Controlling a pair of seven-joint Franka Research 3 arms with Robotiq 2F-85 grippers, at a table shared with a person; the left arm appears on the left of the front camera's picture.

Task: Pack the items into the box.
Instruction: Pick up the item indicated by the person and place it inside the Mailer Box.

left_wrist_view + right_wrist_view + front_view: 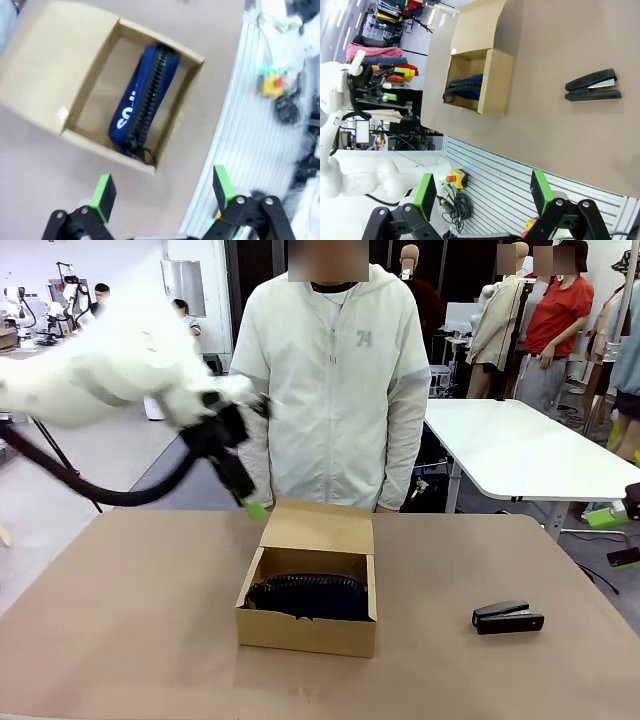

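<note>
Front view: the open box (305,632) has the blue pencil pouch (310,595) inside, zipper up, its long side running left to right along the box. The black stapler (508,617) lies well right of the box, also left to right. The left gripper (252,502) hangs above the box's far left corner, fingers spread, empty. The right gripper (483,190) is spread wide too, empty.

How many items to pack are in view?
2. The navy pouch lies inside the open box; the black stapler sits on the table, right of the box. More may hide under the pouch.
</note>
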